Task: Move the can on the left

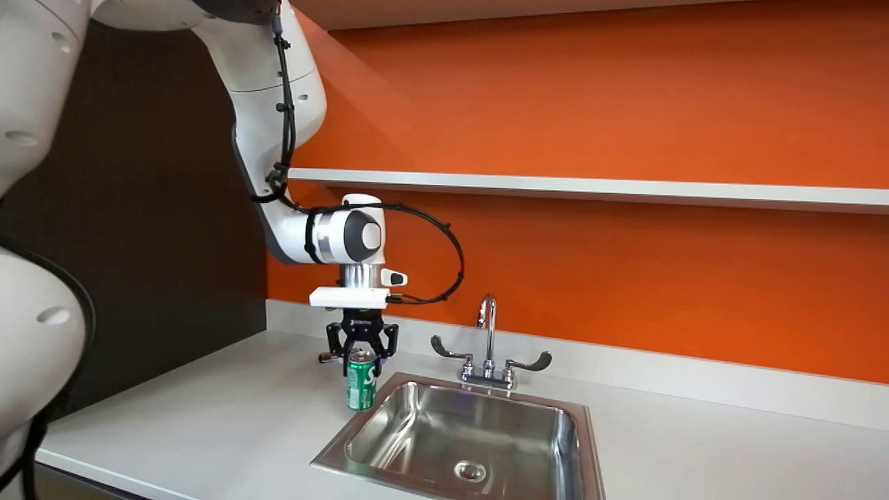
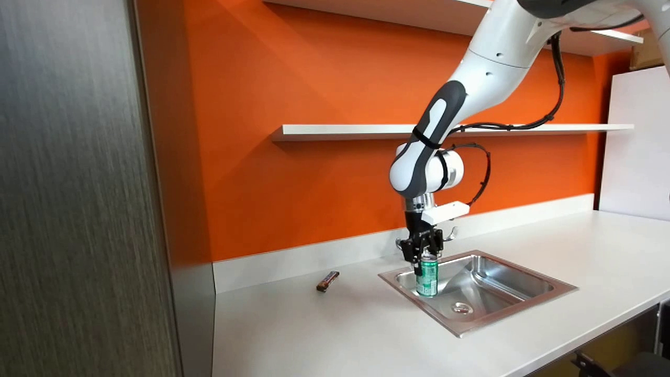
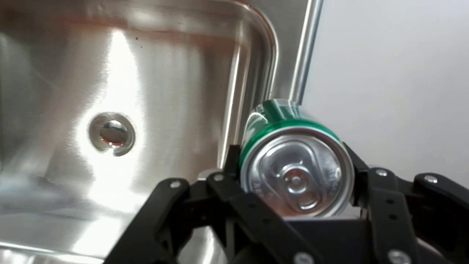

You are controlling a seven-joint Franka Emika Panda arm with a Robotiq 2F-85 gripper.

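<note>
The green can with pale markings is upright at the sink's rim nearest the dark panel. It also shows in an exterior view and in the wrist view, where its silvery top and pull tab face the camera. My black gripper points down with one finger on each side of the can. In the wrist view the fingers touch both sides of its upper end, so it is shut on the can. The can appears slightly above the rim, but its base contact is hard to tell.
The steel sink with its drain lies beside the can. A chrome faucet with two handles stands behind it. A small brown wrapped object lies on the white counter. A dark panel and a white shelf bound the space.
</note>
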